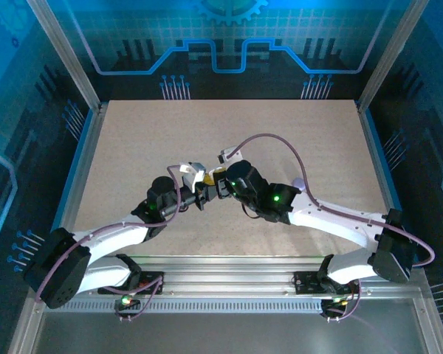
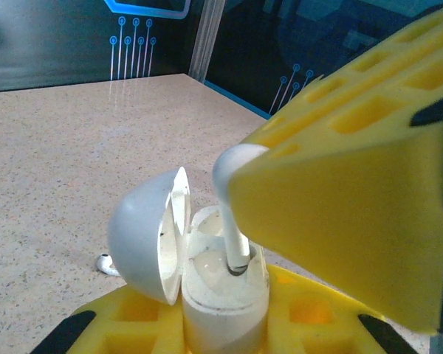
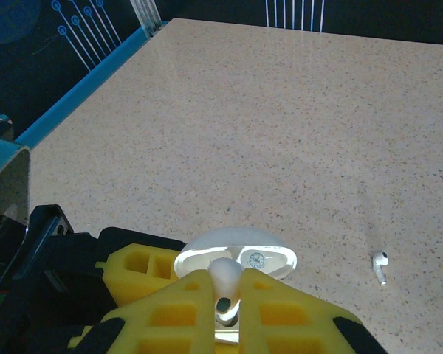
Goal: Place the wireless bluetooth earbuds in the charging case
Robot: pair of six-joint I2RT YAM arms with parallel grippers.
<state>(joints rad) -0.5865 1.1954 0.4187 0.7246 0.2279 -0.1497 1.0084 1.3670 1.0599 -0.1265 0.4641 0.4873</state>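
In the overhead view the two arms lean in from 7 and 5 o'clock and meet just on the 6 o'clock side of the middle of the bench (image 1: pixel 295 133), the left fingers (image 1: pixel 200 193) and right fingers (image 1: pixel 221 186) tip to tip. Seen from the left wrist, the left fingers (image 2: pixel 133 324) are clamped narrowly on the base of the charging case (image 2: pixel 214 299), which stands upright between their yellow pads at 6 o'clock of the frame. Its domed lid (image 2: pixel 144 232) is swung back on the hinge and leans toward 9 o'clock, showing its pale inner face. A white earbud (image 2: pixel 232 221) is pinched in the right fingers (image 2: pixel 340 206), which come in from 3 o'clock. Its rounded head sits above the rim of the case, and its stem points down with the tip in a well of the base. The right wrist camera looks down on the same grip: the right fingers (image 3: pixel 170 317) are pressed close on the white earbud (image 3: pixel 224 274) at 6 o'clock, with the raised lid (image 3: pixel 258 258) just beyond it at 12 o'clock and the left fingers (image 3: pixel 136 269) at 9 o'clock of the case. A second earbud (image 3: pixel 379 265) lies on the speckled bench (image 3: pixel 280 110), apart from the case at its 3 o'clock. In the left wrist view this second earbud (image 2: pixel 107 263) lies on the bench (image 2: pixel 59 147) just behind the lid, at its 8 o'clock.
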